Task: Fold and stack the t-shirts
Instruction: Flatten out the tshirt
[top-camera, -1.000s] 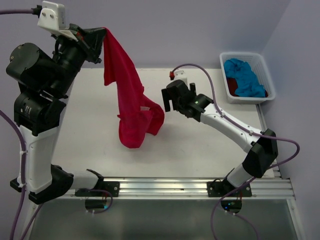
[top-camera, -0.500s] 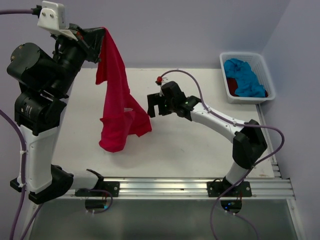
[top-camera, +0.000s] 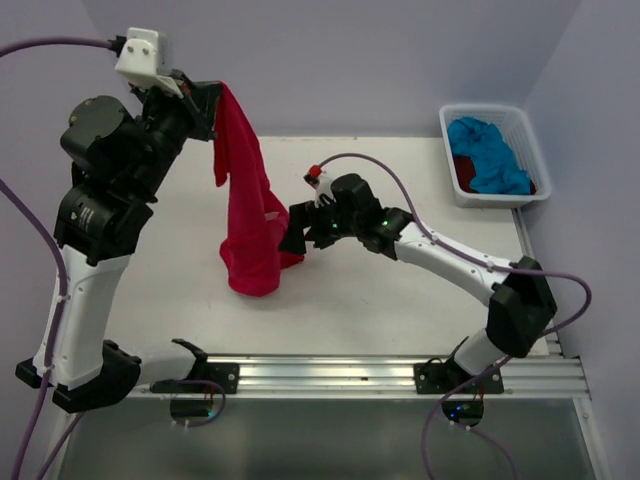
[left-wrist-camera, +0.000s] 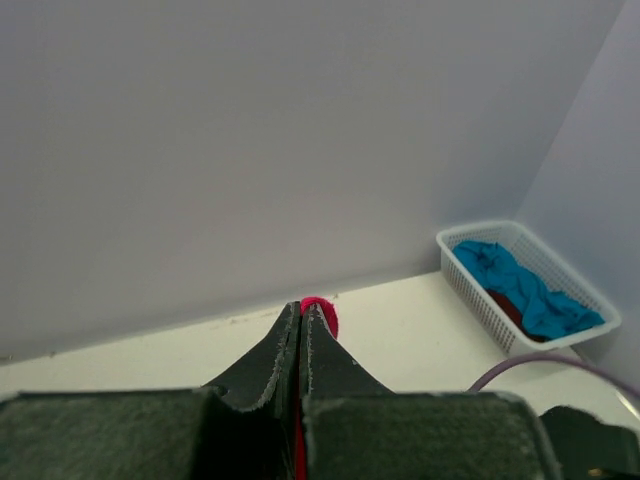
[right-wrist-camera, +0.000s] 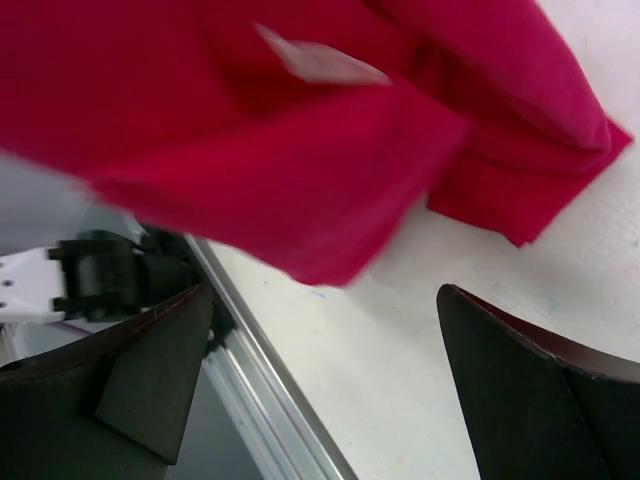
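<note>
I am holding the red-pink shirt (top-camera: 250, 225) up high over the desk (top-camera: 400, 300) with my left gripper (top-camera: 214, 96) pinched tight on its top, and my wide-open right gripper (top-camera: 296, 233) is moving in closer to its low end, getting ready to grab it.

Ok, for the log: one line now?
left fingers shut on red-pink shirt, hanging | right fingers open beside it | turquoise shirt in basket

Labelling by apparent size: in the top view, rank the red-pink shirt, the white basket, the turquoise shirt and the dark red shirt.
1. red-pink shirt, held up nearer the camera, so its lead is unsure
2. white basket
3. turquoise shirt
4. dark red shirt, mostly covered
</note>
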